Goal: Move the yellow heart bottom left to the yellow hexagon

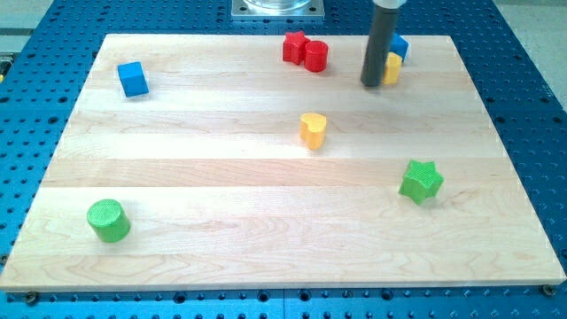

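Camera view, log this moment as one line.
my tip beside yellow hexagon | yellow heart mid-board, untouched

Lighting bright, even, diffuse, apparently overhead. Shadows short, soft, hugging block bases; slightly darker smudge under green cylinder [108, 221] and green star [421, 181]. Wooden board [221, 195] pale, mild sheen, no hard glare. Focus sharp across whole view; grain lines legible. Board edges converge toward view's top, perspective only. Rod's upper part cropped by frame.
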`<action>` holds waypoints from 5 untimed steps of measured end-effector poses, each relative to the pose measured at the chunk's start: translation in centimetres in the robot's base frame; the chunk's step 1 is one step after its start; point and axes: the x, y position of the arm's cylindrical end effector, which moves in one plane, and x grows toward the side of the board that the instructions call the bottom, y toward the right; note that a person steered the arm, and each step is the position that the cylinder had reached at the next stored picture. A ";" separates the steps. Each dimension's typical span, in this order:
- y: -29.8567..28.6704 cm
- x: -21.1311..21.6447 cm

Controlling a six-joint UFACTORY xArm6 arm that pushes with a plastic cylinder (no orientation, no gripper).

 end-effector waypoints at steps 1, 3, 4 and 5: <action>2.0 0.1; -1.2 11.2; -8.5 13.5; -11.5 11.3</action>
